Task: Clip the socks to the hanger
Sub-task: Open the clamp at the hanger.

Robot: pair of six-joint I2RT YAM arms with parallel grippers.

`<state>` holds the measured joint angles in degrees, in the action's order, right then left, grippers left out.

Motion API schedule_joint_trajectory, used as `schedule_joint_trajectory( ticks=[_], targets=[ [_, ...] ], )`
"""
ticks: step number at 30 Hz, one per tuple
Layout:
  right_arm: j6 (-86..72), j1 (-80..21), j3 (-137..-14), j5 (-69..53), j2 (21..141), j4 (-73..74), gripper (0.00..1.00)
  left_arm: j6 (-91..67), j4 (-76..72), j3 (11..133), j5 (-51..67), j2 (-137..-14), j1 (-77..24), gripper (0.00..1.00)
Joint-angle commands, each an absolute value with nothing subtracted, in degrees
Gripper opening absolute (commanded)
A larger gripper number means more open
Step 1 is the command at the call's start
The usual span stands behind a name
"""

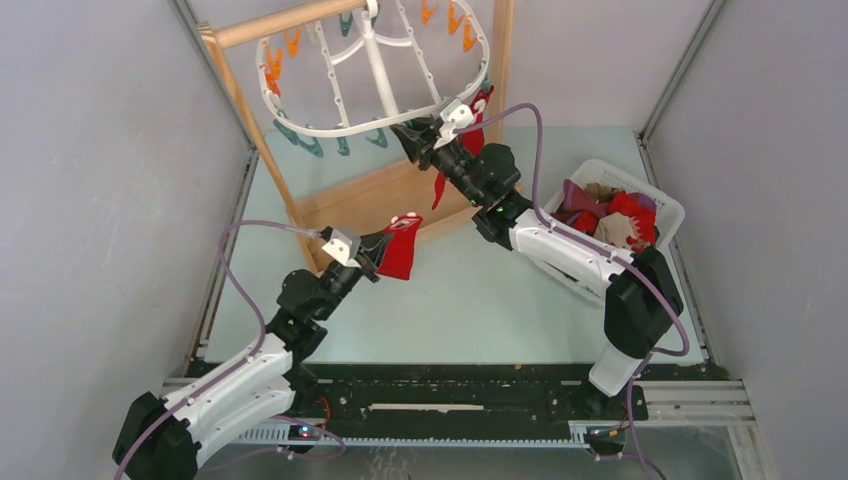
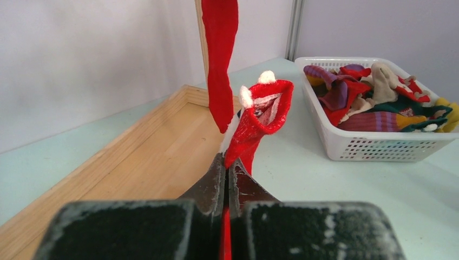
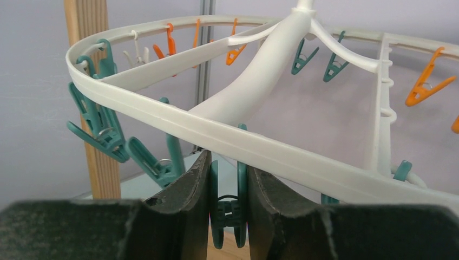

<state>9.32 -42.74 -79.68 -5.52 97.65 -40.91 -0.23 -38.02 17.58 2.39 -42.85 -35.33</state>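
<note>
Jaws of left end effector [image 2: 224, 162] are pinching a red sock [image 2: 260, 116]; right end effector [image 3: 227, 179] is squeezing the hanger's [image 3: 243, 143] teal clothespin [image 3: 227, 212].

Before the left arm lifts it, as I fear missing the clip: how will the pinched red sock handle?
Probably floppy: the red sock curls open beyond the left gripper. Likely light: a narrow pinch holds it. It may sway, so meeting the teal clothespin in the right gripper could be fiddly.

I'm counting one hanger [image 1: 383, 75], one wooden stand [image 1: 360, 200], one basket [image 2: 379, 147], and two red socks [image 2: 219, 54] [image 2: 260, 116] outside it.
</note>
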Motion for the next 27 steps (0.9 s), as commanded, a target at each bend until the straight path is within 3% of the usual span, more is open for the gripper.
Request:
schedule_joint_trajectory(
  ticks=[1,14,27],
  targets=[
    [5.9,-42.1,-81.3,-8.0,93.2,-38.4,0.10,-2.9,-42.2,23.9,3.9,-44.9,-34.9,0.00],
    [-13.9,-41.2,-87.0,-13.6,90.7,-22.1,0.03,-20.6,-44.7,32.0,5.5,-53.0,-34.1,0.00],
    [-20.4,-40.5,-90.7,-14.9,91.6,-17.1,0.01,-34.2,-50.6,32.4,10.1,-57.4,-28.2,0.00]
  ],
)
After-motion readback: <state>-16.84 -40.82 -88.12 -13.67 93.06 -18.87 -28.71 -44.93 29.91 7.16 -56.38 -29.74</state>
